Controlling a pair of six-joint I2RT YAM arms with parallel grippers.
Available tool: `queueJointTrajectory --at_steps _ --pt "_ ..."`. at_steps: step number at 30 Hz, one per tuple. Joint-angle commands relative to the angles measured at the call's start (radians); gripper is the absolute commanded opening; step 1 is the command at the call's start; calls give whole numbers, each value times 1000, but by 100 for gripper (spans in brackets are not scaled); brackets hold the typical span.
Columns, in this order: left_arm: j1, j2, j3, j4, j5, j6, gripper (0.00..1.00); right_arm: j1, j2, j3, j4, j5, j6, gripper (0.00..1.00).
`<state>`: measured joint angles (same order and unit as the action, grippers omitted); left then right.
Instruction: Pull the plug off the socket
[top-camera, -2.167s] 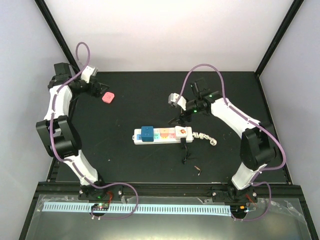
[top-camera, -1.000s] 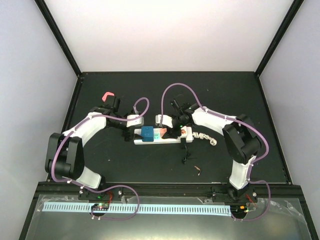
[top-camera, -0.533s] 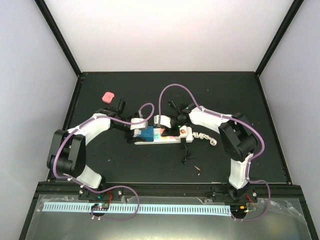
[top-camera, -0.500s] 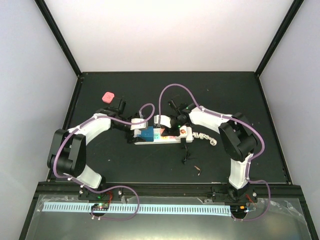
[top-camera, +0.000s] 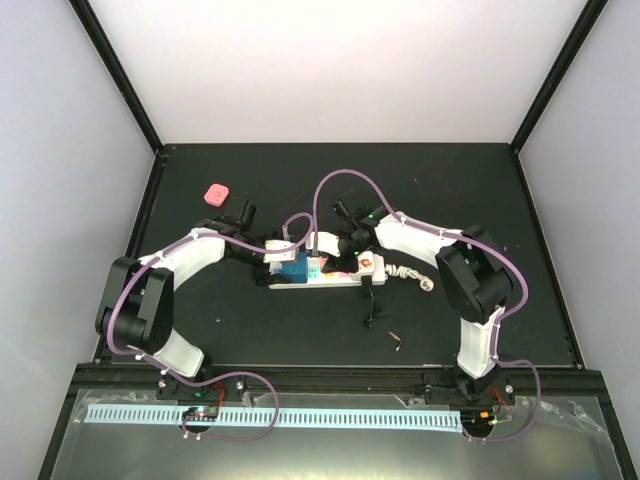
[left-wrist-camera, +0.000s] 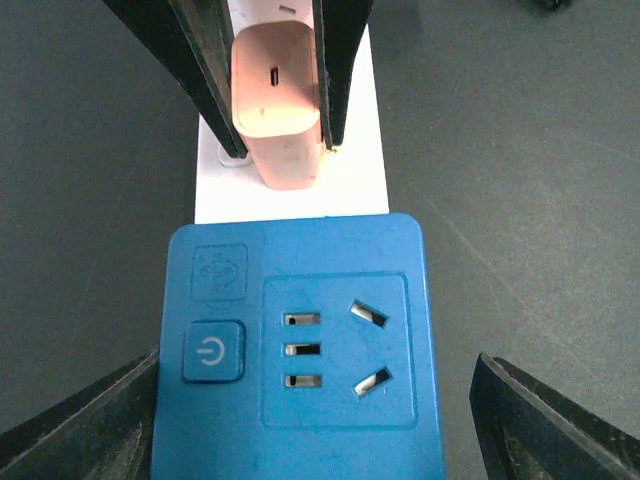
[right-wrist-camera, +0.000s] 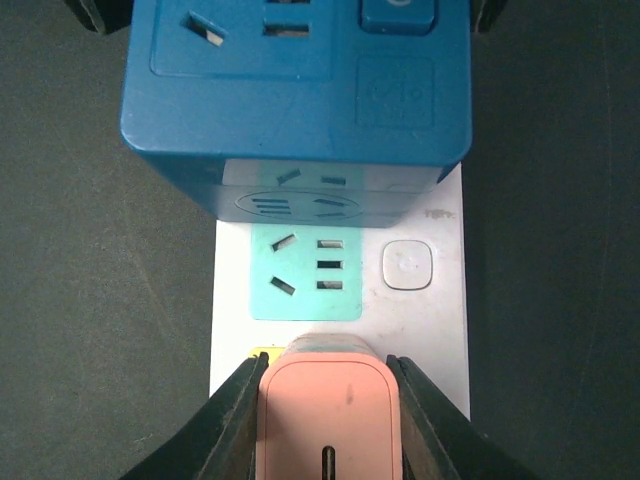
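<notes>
Both arms have closed on the white socket (right-wrist-camera: 440, 320): left hand (left-wrist-camera: 310, 420) spread around a boxy blue adapter (left-wrist-camera: 300, 300), right hand (right-wrist-camera: 325, 410) pinching the rounded pink plug (left-wrist-camera: 278, 100).

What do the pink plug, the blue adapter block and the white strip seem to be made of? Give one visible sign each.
Pink plug: probably moulded plastic, satin; even colour, rounded edges.
Blue adapter block: likely plastic, glossy; crisp moulded button and slots.
White strip: seemingly smooth plastic, faint sheen; flat, seamless top.
</notes>
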<state>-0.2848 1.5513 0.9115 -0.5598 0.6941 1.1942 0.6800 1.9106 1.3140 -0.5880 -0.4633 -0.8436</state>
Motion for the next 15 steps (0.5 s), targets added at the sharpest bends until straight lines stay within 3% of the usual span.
queueJointTrajectory --at_steps 1,10,15 --pt "-10 8 -5 25 -13 8 81 16 23 14 -23 29 -14 14" --pt "-11 -20 9 22 14 -51 55 23 51 42 -45 50 -4 7" --pt "-11 -56 -20 52 39 -45 47 29 79 76 -85 65 -8 4"
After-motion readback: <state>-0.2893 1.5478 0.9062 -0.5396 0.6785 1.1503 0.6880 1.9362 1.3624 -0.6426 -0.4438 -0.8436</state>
